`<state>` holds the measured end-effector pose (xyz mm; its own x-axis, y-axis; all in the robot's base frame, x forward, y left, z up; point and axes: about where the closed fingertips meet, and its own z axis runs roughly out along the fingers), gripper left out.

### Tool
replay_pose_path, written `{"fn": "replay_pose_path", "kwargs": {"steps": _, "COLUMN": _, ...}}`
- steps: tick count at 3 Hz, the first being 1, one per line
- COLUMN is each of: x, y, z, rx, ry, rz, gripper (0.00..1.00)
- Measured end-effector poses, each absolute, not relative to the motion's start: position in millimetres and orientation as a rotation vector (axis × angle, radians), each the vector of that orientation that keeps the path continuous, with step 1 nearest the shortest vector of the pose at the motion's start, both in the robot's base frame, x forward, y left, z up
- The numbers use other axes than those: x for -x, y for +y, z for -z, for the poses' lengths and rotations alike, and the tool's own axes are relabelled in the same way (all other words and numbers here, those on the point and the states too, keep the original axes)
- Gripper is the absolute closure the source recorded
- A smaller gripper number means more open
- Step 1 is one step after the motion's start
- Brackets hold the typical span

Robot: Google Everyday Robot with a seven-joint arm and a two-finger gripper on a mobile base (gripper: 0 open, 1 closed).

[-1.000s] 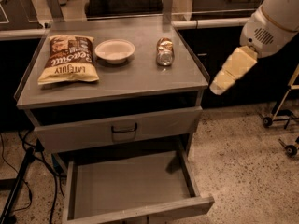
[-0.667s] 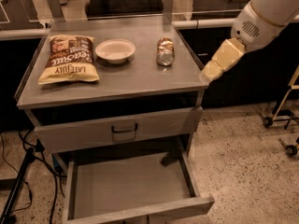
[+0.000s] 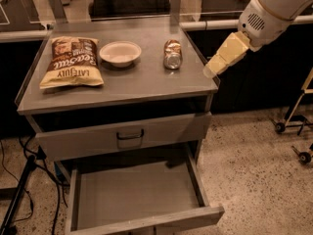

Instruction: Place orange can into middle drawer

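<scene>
Orange can (image 3: 172,54) lies sideways on cabinet top (image 3: 146,82); gripper (image 3: 212,70) hovers beside that top's edge, spread; middle drawer (image 3: 137,195) open.

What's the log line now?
gripper: at cabinet right edge, apart from can | orange can: lying on top | middle drawer: open, bare

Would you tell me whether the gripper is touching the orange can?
Apart: camera view shows bare tabletop between the orange can and the gripper at the right edge.

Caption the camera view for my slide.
Hand hovers beside the cabinet; orange can lies on top, middle drawer open below.
</scene>
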<state>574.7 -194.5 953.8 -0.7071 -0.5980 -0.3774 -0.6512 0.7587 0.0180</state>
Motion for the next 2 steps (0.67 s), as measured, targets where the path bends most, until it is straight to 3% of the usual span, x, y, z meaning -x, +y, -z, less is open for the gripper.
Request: {"fn": "replay_pose_path", "kwargs": {"steps": 2, "x": -633.6, "y": -176.3, "z": -952.4, "rx": 0.835, "ry": 2.614, "rz": -0.265, "gripper": 0.00}}
